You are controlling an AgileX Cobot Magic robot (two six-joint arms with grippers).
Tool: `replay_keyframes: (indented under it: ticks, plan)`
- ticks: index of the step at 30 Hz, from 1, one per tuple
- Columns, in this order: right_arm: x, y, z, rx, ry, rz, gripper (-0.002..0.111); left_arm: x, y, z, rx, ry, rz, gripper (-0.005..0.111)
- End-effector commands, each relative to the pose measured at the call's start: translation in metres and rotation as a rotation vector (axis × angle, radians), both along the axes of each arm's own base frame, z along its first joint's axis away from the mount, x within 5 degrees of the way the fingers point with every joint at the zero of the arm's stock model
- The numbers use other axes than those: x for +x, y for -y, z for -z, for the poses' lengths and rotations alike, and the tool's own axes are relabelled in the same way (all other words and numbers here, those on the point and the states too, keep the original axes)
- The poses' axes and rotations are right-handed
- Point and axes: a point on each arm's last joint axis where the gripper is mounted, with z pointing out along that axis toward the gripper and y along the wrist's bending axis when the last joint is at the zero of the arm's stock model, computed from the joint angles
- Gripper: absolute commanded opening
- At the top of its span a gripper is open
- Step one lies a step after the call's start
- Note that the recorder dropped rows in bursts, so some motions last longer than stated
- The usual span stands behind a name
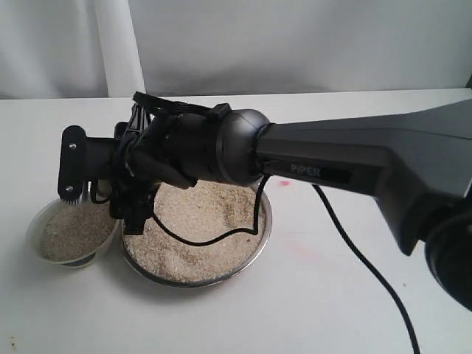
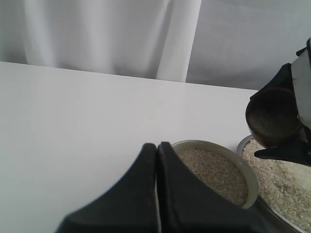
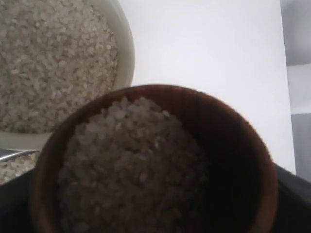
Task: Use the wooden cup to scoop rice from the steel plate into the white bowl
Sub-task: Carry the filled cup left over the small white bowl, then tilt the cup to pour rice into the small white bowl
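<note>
Surface: white table [image 1: 346,302], with a pale grey draped backdrop [image 1: 295,44] behind it.

Right arm [image 1: 354,166]: dark grey, reaches in from the right of the exterior view and across the steel plate [image 1: 254,257]. Its black cable [image 1: 214,237] sags over the plate.

Plate: holds a broad, uneven bed of rice [image 1: 199,247].

White bowl [image 1: 35,228]: sits just beside the plate, on its left in the exterior view. Cannot tell whether the rims touch. The rice in it comes up to somewhat below the rim.

Right gripper [image 1: 103,193]: hangs over the meeting of bowl and plate. Jaws are spread wide and clamped on the wooden cup [image 2: 273,116], one on each side of its belly.

Cup: clear of the table and raised above both vessels, tipped so its mouth faces the right wrist camera. The right wrist view shows it loaded with rice, heaped toward one side of the dark inside.

Left gripper [image 2: 156,160]: fingers pressed flat together with nothing between them. It is well above the table, well back from the bowl.
</note>
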Motion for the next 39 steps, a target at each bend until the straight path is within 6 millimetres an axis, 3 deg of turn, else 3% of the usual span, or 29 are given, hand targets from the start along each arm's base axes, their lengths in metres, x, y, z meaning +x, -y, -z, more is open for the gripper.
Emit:
replay_keyframes:
  ticks: [1, 7, 14, 19, 31, 39]
  plan:
    - [-0.005, -0.009, -0.006, -0.029, 0.109, -0.056, 0.000, 0.000, 0.000, 0.000, -0.005, 0.003, 0.002, 0.000]
    - [-0.003, -0.015, -0.010, -0.014, 0.184, -0.050, 0.000, 0.000, 0.000, 0.000, -0.005, 0.003, 0.002, 0.000]
    - [0.004, -0.041, -0.010, -0.047, 0.212, -0.007, 0.000, 0.000, 0.000, 0.000, -0.005, 0.003, 0.002, 0.000]
    - [-0.005, -0.058, -0.002, -0.062, 0.234, -0.045, 0.000, 0.000, 0.000, 0.000, -0.005, 0.003, 0.002, 0.000]
    - [-0.005, -0.056, -0.003, -0.252, 0.409, -0.078, 0.000, 0.000, 0.000, 0.000, -0.005, 0.003, 0.002, 0.000]
    - [-0.007, -0.059, 0.010, -0.319, 0.452, -0.105, 0.000, 0.000, 0.000, 0.000, -0.005, 0.003, 0.002, 0.000]
